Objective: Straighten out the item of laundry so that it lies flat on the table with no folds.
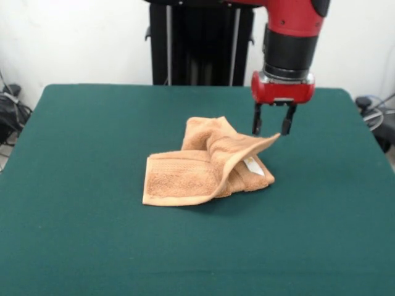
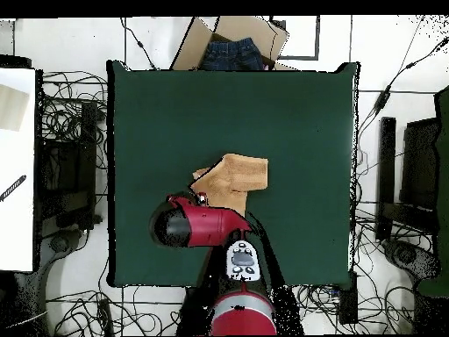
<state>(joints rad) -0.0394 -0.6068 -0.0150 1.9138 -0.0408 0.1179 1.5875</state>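
The item of laundry (image 1: 203, 166), a tan-orange terry towel, lies crumpled near the middle of the dark green table (image 1: 86, 222). Its left part is folded flat. One flap rises to a pointed corner at the right, and a small white tag (image 1: 253, 165) shows beneath it. My gripper (image 1: 271, 131) hangs just above that raised corner with its fingers apart; the corner reaches the tip of the finger on the right in the front view. In the overhead view the towel (image 2: 235, 178) sits at the centre of the table (image 2: 298, 105), and the red arm (image 2: 197, 224) covers its near edge and the gripper.
A cardboard box holding blue jeans (image 2: 230, 48) stands beyond the table's far edge in the overhead view. Cables and black stands surround the table. A white surface (image 2: 16, 175) lies to the left. Green felt stretches widely on every side of the towel.
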